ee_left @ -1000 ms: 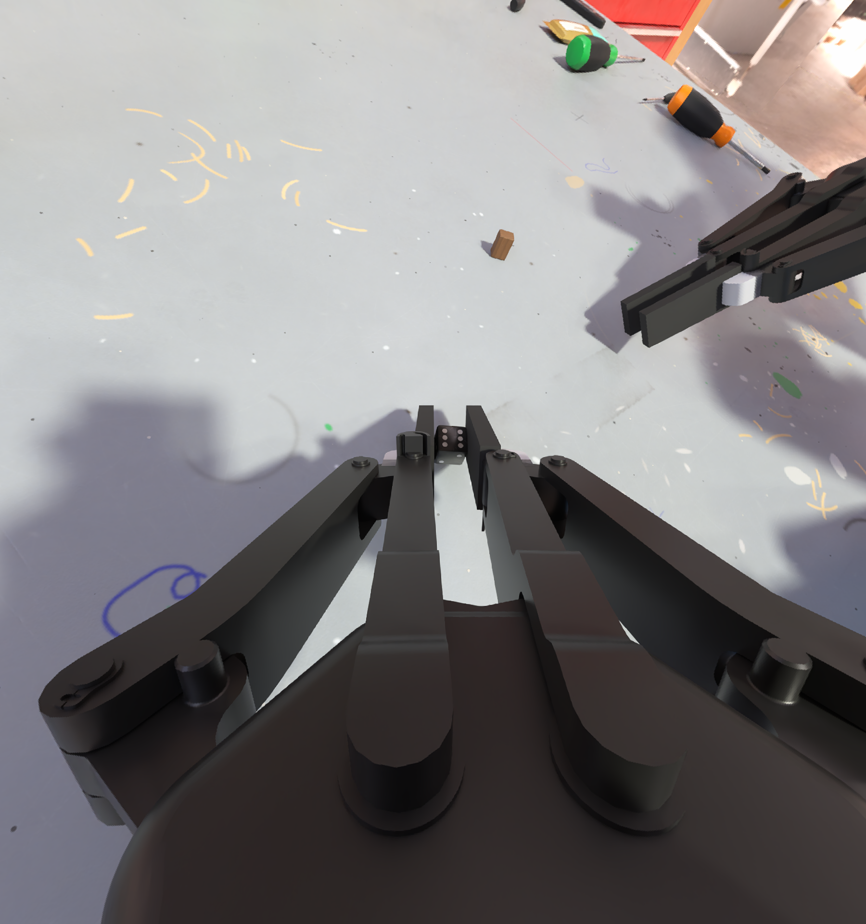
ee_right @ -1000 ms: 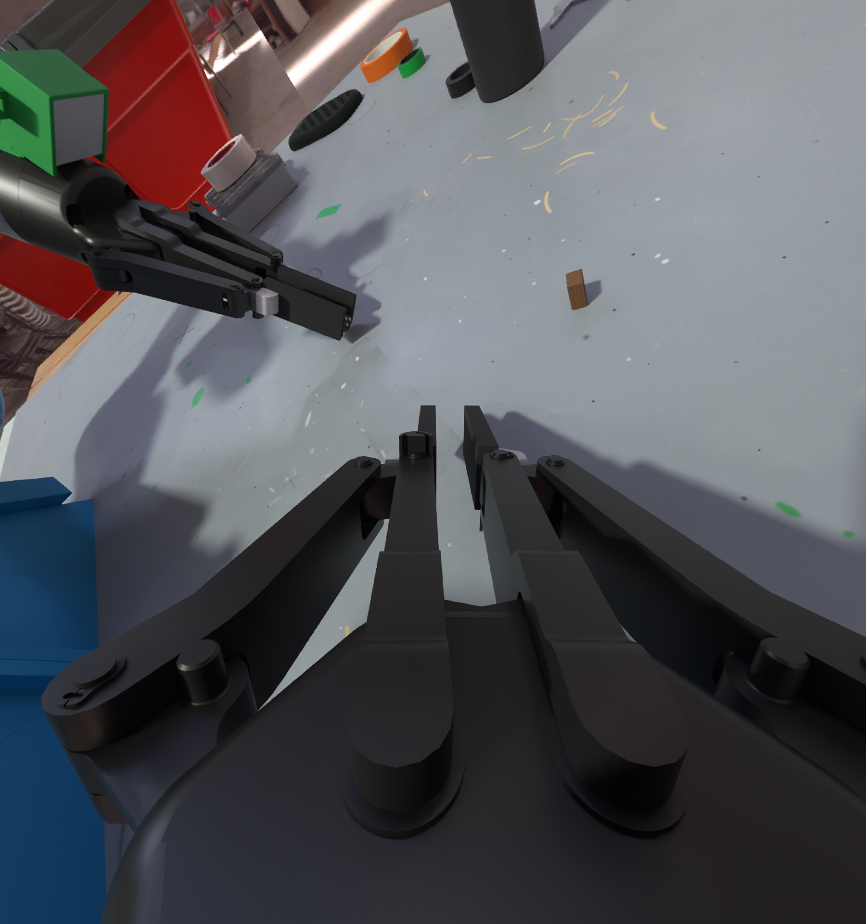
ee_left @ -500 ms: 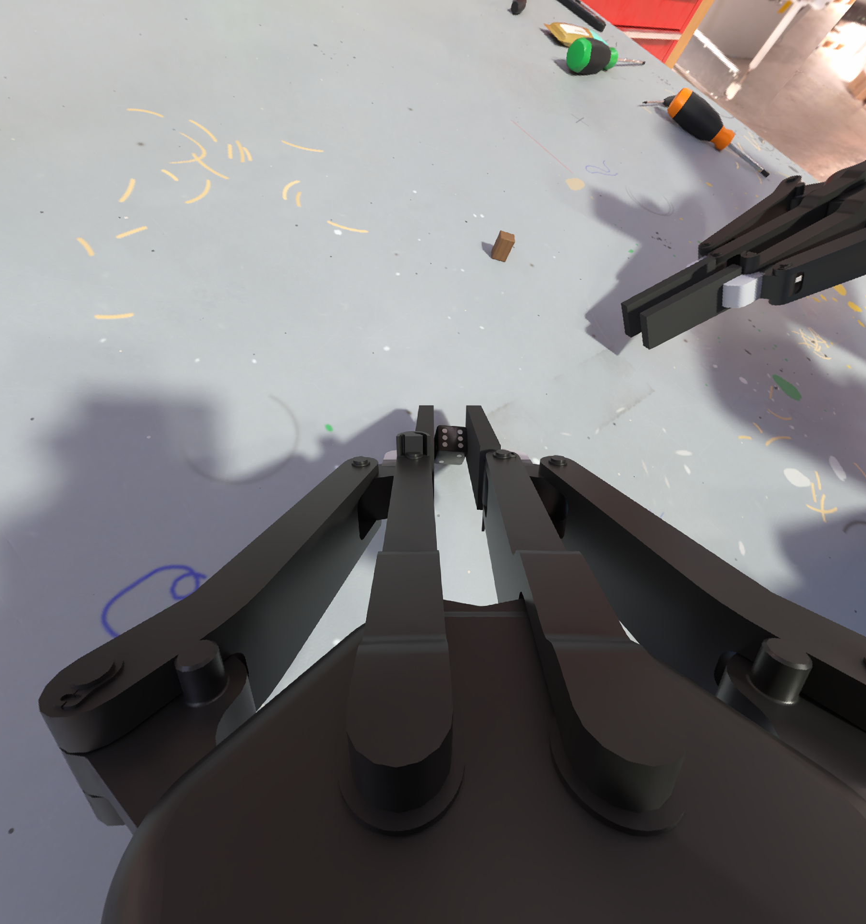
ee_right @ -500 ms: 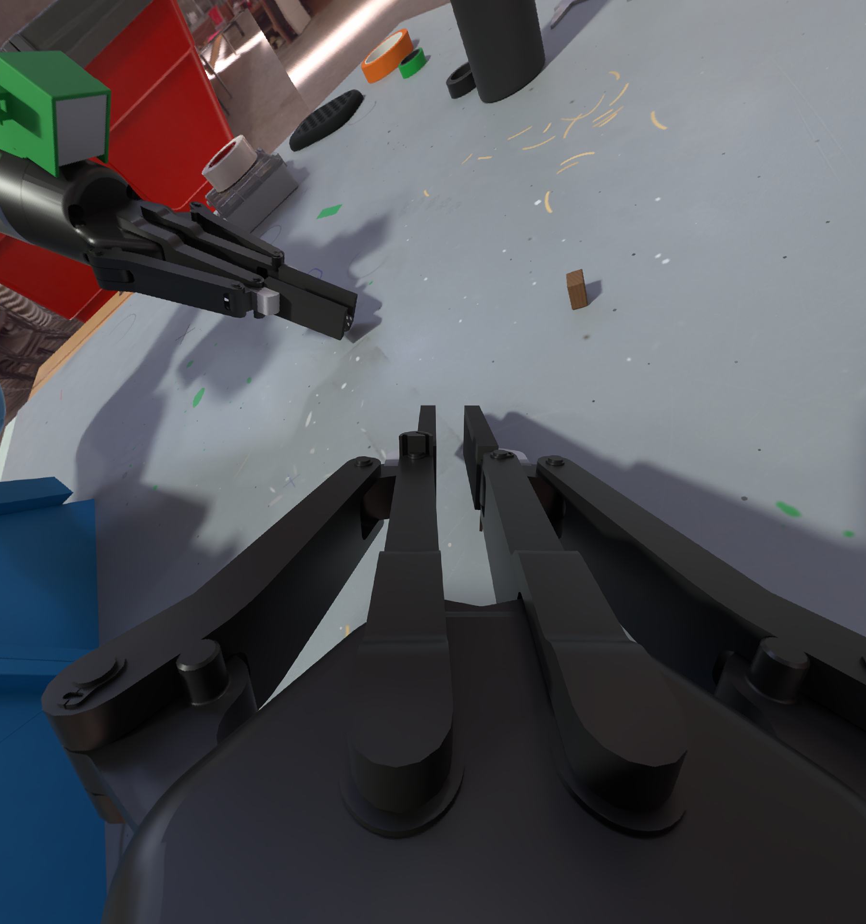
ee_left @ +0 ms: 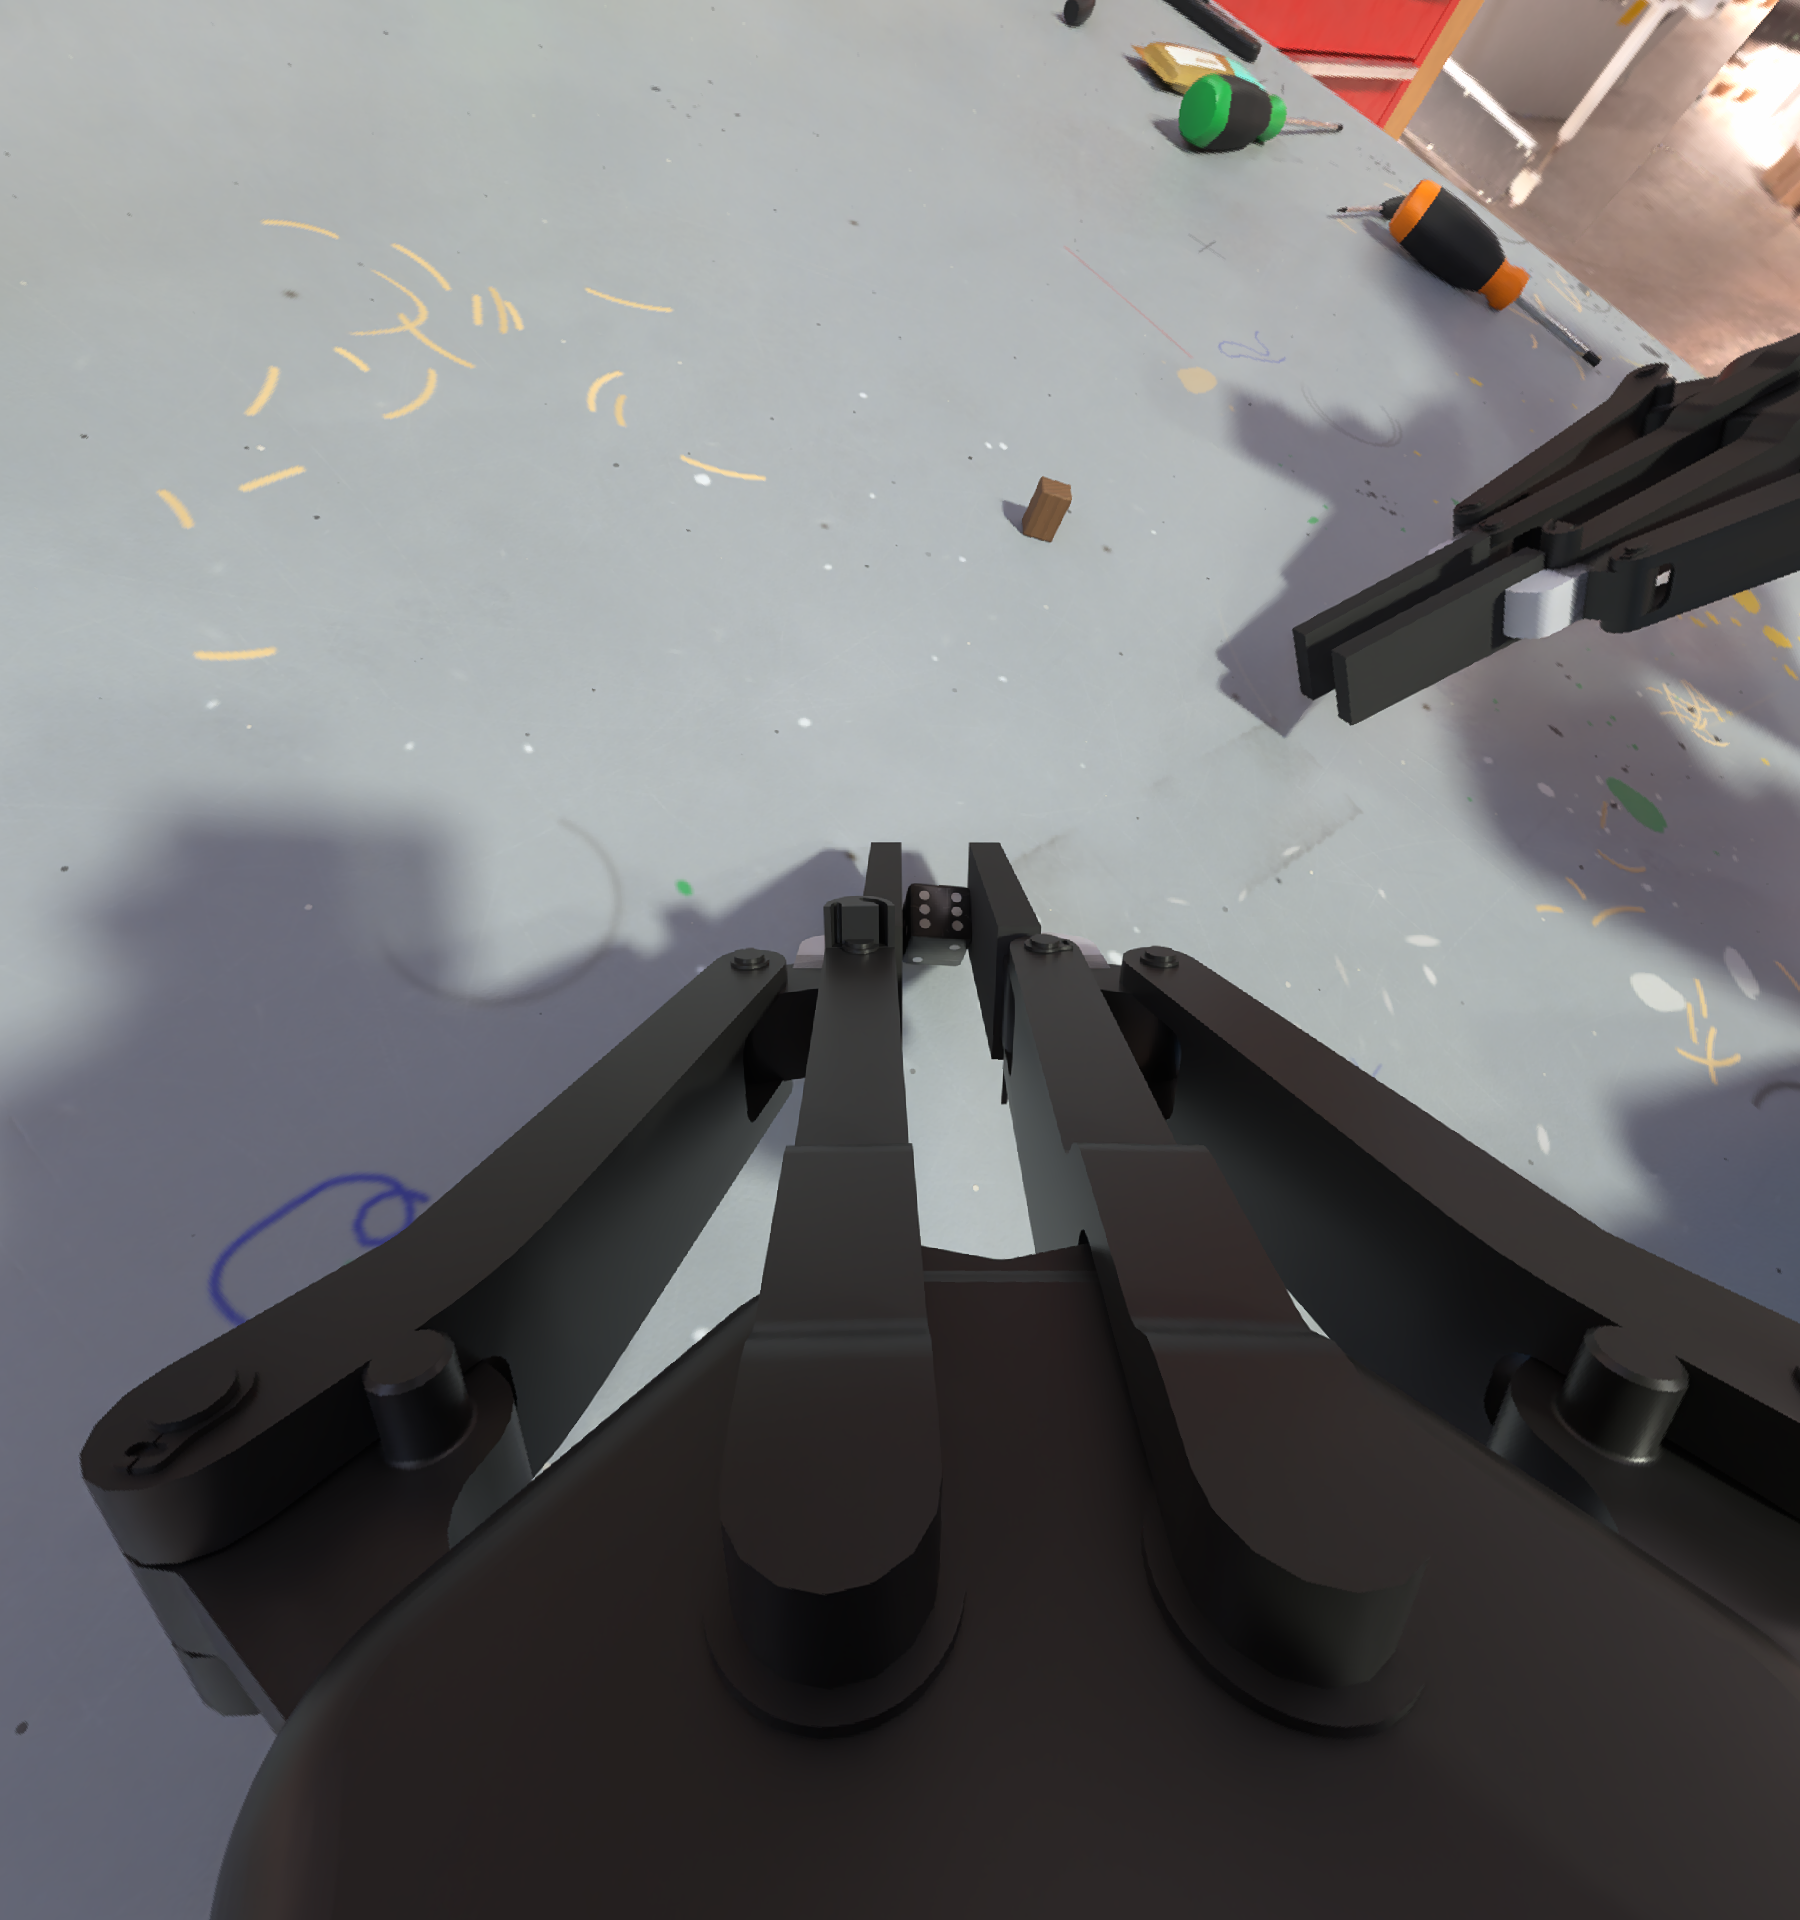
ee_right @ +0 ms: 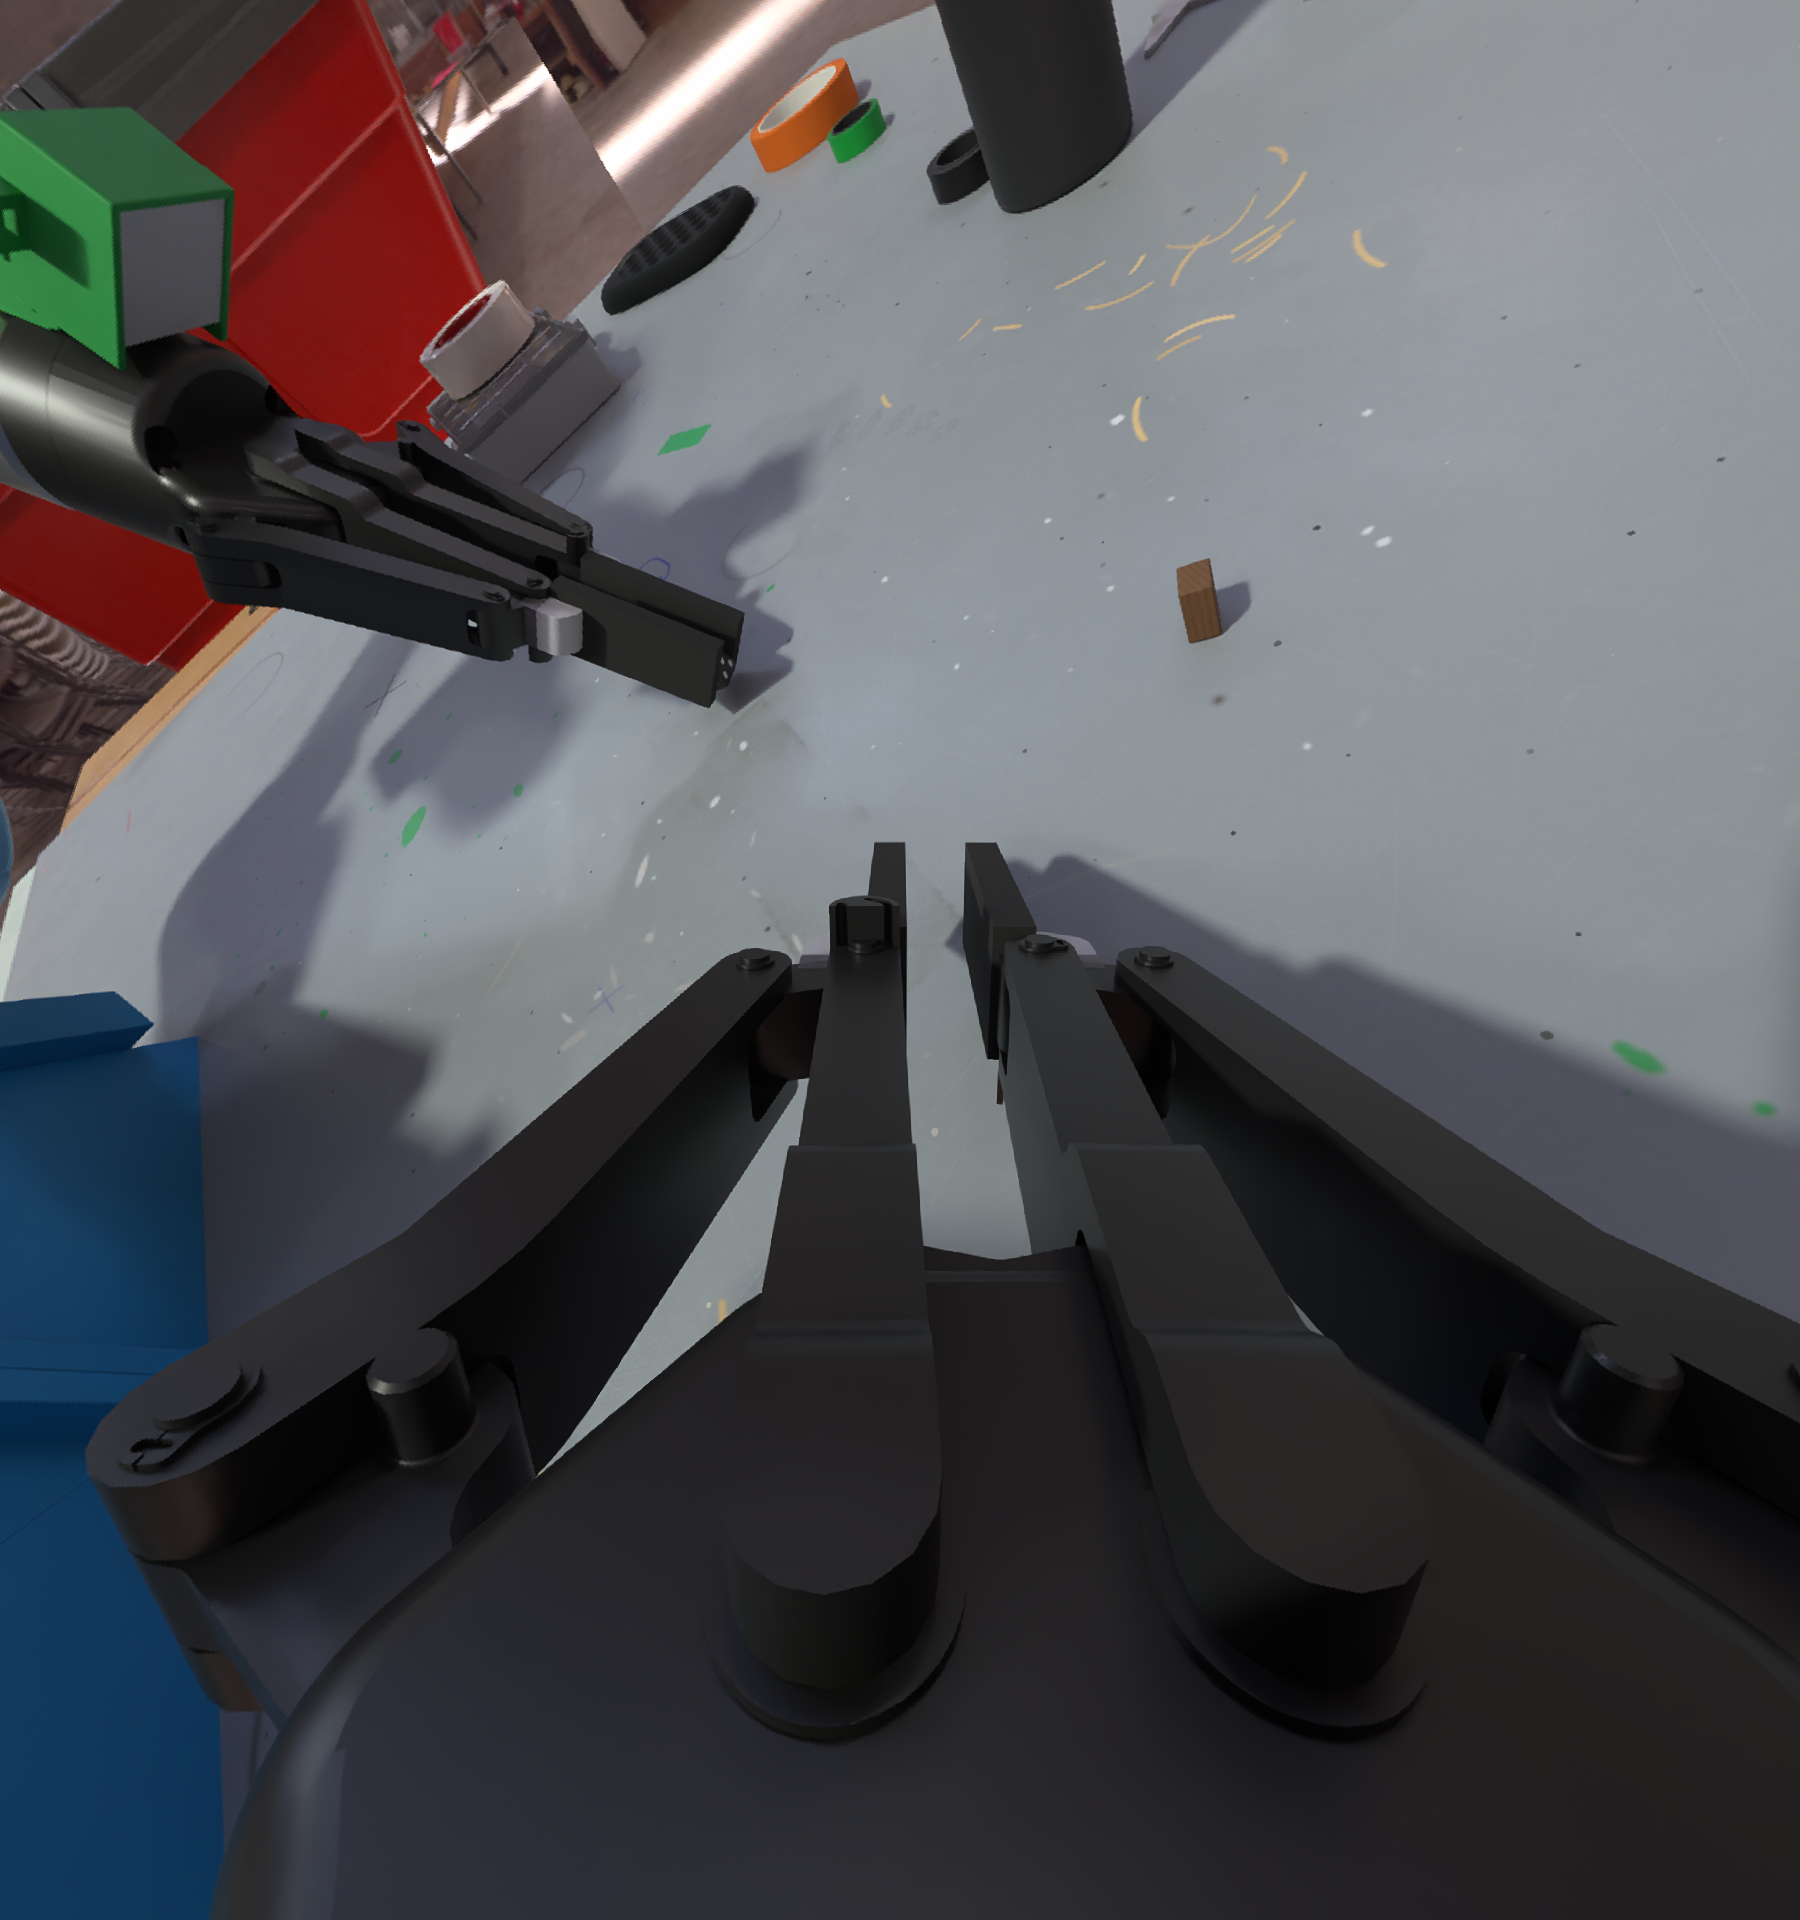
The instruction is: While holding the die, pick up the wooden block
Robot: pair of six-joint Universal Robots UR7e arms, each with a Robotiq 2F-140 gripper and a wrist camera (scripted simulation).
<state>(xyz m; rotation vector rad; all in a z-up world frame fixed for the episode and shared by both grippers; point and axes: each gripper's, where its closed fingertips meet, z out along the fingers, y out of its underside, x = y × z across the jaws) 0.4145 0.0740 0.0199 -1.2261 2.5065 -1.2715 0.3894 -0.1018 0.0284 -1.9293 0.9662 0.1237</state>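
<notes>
My left gripper (ee_left: 935, 868) is shut on a small black die (ee_left: 937, 914) with white pips, held above the grey table (ee_left: 563, 644). A small brown wooden block (ee_left: 1045, 509) stands upright on the table ahead and slightly right of it. The block also shows in the right wrist view (ee_right: 1197, 601), ahead and to the right of my right gripper (ee_right: 932, 868). The right gripper's jaws stand close together with nothing between them. The right gripper also shows in the left wrist view (ee_left: 1327, 670) at the right. The left gripper shows in the right wrist view (ee_right: 721, 665) at the left.
A green-handled screwdriver (ee_left: 1228, 109) and an orange-and-black screwdriver (ee_left: 1457, 244) lie at the far right edge. A black cylinder (ee_right: 1041, 94), orange tape (ee_right: 802, 114), green tape (ee_right: 856, 130), a white tape roll (ee_right: 480, 338), a red cabinet (ee_right: 335, 239) and a blue box (ee_right: 54, 1351) border the table.
</notes>
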